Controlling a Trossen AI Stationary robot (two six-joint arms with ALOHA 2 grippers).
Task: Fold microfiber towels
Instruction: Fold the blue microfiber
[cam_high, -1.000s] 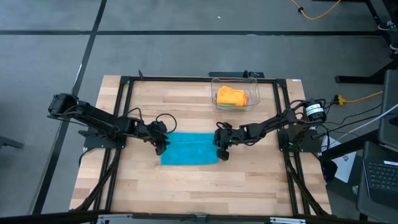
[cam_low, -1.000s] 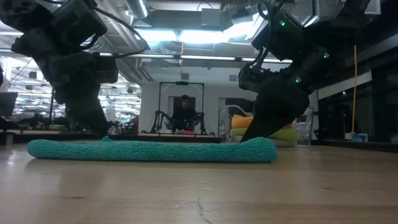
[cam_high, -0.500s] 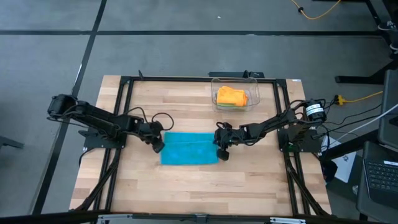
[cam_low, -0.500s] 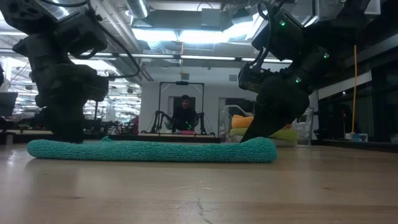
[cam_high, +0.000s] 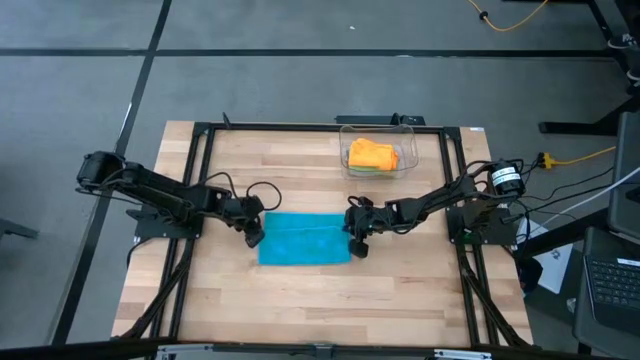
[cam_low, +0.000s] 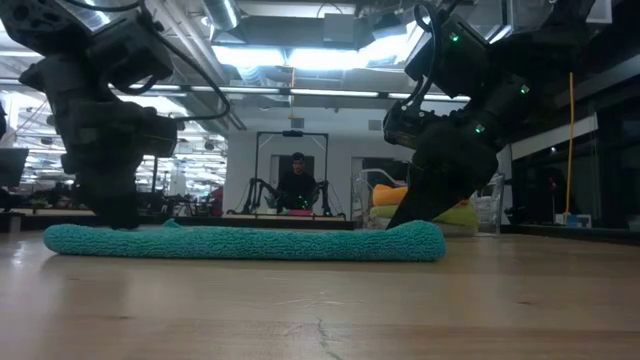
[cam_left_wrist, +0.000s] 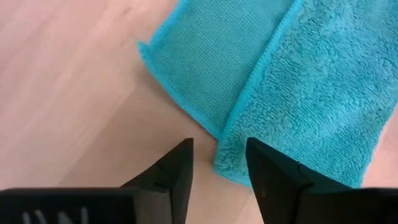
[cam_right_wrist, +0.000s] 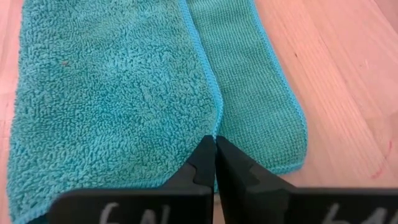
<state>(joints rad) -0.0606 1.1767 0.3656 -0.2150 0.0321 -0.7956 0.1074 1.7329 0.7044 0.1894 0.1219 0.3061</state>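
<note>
Seen from above, the teal towel (cam_high: 304, 239) lies flat near the middle of the wooden counter (cam_high: 300, 300), folded into a rectangle. The left gripper (cam_high: 254, 236) sits at the towel's left edge, and the right gripper (cam_high: 354, 243) at its right edge. Behind them, toward the far side of the counter, a clear plastic bin (cam_high: 405, 160) holds the orange towel (cam_high: 373, 155) on top of something green — probably the lime one, though little of it shows.

At counter height, the teal towel (cam_low: 245, 241) runs as a low strip, with one dark gripper down on each end of it. A person (cam_low: 297, 185) sits in the room behind.

Past the left wrist, the left gripper (cam_left_wrist: 219, 169) stands released, fingers (cam_left_wrist: 176, 172) apart, straddling the corner where the fluffy upper layer of the towel (cam_left_wrist: 311, 106) overlaps the smoother lower layer; it grasps nothing.

Past the right wrist, the right gripper (cam_right_wrist: 215, 163) is clenched, its fingers (cam_right_wrist: 200, 163) pressed together at the edge of the upper fold of the towel (cam_right_wrist: 112, 93) — whether any cloth is pinched between them I cannot tell.
</note>
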